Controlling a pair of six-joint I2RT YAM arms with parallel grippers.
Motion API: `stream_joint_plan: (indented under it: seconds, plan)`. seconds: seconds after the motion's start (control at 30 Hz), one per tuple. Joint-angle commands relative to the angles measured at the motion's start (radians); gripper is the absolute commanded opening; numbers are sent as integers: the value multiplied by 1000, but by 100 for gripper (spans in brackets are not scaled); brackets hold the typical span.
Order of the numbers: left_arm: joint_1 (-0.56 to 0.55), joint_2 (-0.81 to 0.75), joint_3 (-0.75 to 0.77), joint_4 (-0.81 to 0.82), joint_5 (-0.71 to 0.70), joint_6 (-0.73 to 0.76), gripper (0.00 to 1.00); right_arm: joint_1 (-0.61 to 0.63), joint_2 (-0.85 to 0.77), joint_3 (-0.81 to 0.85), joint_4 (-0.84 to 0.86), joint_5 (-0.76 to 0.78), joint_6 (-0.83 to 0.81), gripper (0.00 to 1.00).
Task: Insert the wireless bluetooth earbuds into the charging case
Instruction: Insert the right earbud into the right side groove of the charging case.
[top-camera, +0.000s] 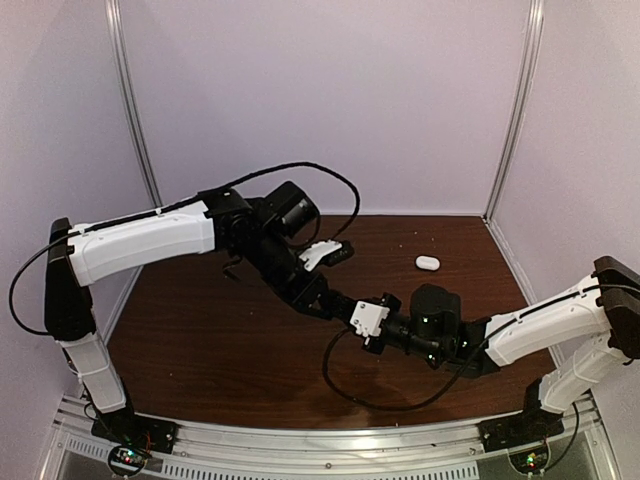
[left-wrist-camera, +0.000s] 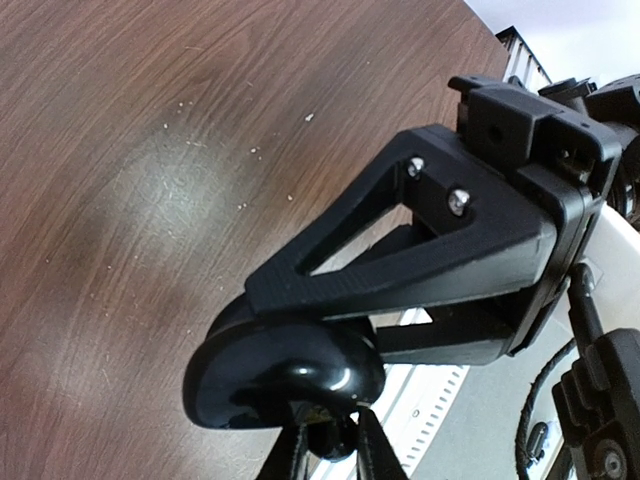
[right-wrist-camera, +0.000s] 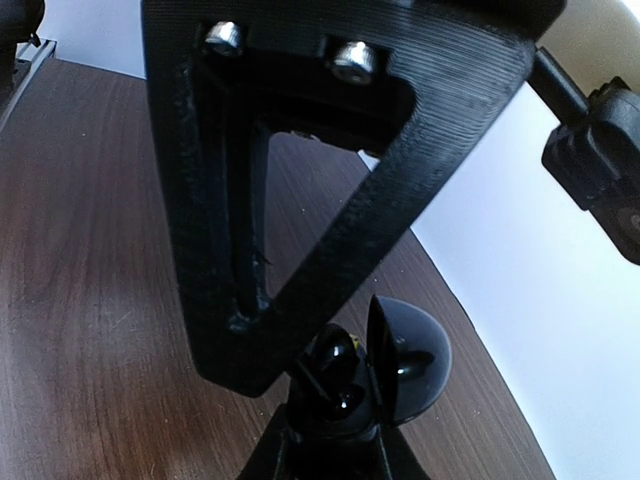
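Observation:
A small white oval case (top-camera: 427, 262) lies shut on the brown table at the back right, far from both grippers. No white earbuds show in any view. My two grippers meet above the middle of the table. My right gripper (right-wrist-camera: 335, 452) (top-camera: 352, 308) is shut on the base of a glossy black round puck (right-wrist-camera: 410, 360) whose hinged lid stands open. The puck also shows in the left wrist view (left-wrist-camera: 290, 375). My left gripper (left-wrist-camera: 330, 448) (top-camera: 325, 293) is shut on a small black bit (left-wrist-camera: 336, 438) at the puck's open mouth, seen in the hollow (right-wrist-camera: 338, 362).
Purple walls with metal posts (top-camera: 513, 110) close the table at the back and sides. A black cable (top-camera: 345, 385) loops over the table near the right arm. A metal rail (top-camera: 330, 445) runs along the near edge.

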Motion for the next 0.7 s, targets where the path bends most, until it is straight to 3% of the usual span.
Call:
stream_joint_plan:
  seconds: [0.0,0.67]
  plan:
    - [7,7,24,-49,-9,-7,8,6,-19,-1,53,9,-14,0]
    - [22,8,7,-62,10,-20,6,32,-4,-2,39,12,-95,0]
